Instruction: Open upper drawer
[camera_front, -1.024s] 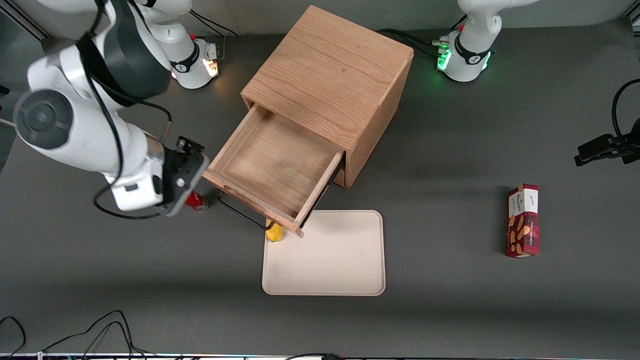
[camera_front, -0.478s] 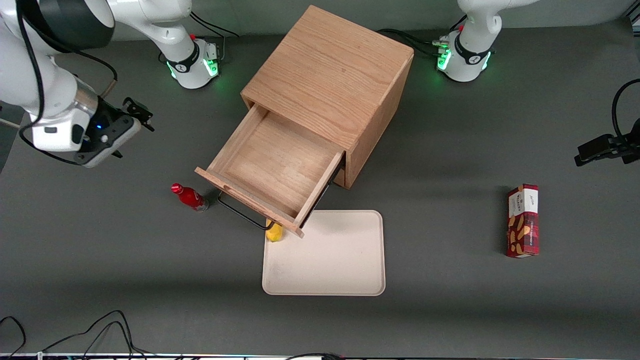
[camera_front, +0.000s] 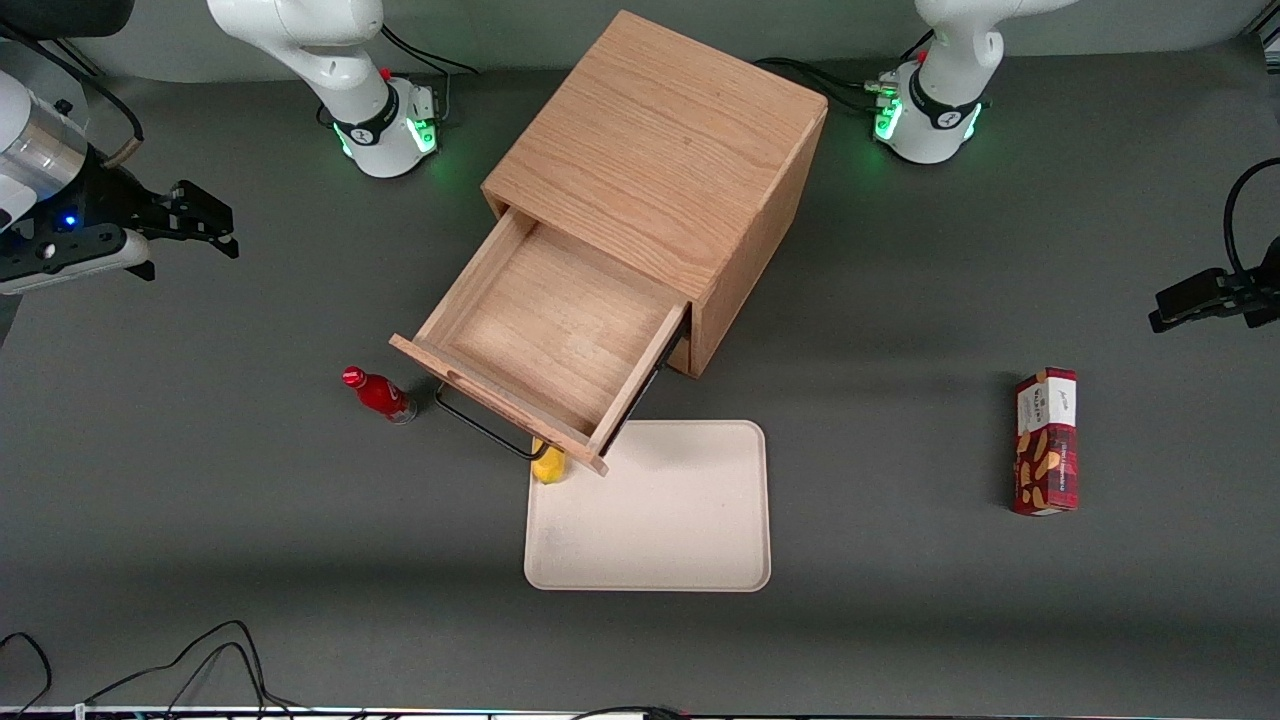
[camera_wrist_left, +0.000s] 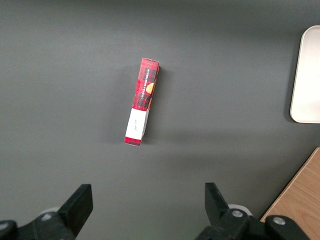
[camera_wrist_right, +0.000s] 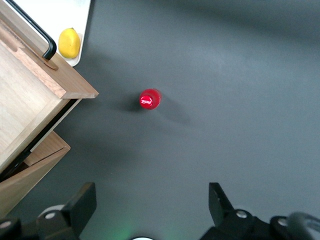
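Pulled well out of the light-oak cube cabinet (camera_front: 660, 150): the upper drawer (camera_front: 545, 335), a wide shallow wooden box, bare inside. Thin dark metal bar handle (camera_front: 487, 425) pointing toward the front camera and the working arm's end of the table. By the look of it, task essentially done; nothing left but perhaps parking the arm. Lower drawer hidden beneath the open one, no telling its state from above.

Black two-finger gripper (camera_front: 195, 222) of the right arm held well apart from the drawer, up over the dark grey table (camera_front: 900, 620) at the working arm's end, farther from the front camera than the drawer front. Fingers spread, gripping nothing, with bare tabletop between the two pads (camera_wrist_right: 82, 202) in the right wrist view. Wrist turned so that the camera looks straight down.

Below that camera: small red bottle (camera_wrist_right: 149, 99) standing upright on the table, just beside the corner of the drawer front but apart from it. Yellow lemon-like fruit (camera_wrist_right: 69, 42) sitting at the edge of the pale cream rectangular tray (camera_front: 650, 540), partly tucked under the drawer front and handle in the front view. Red patterned snack box (camera_front: 1046, 440) lying on its long narrow side, well apart, toward the parked arm's end of the table.
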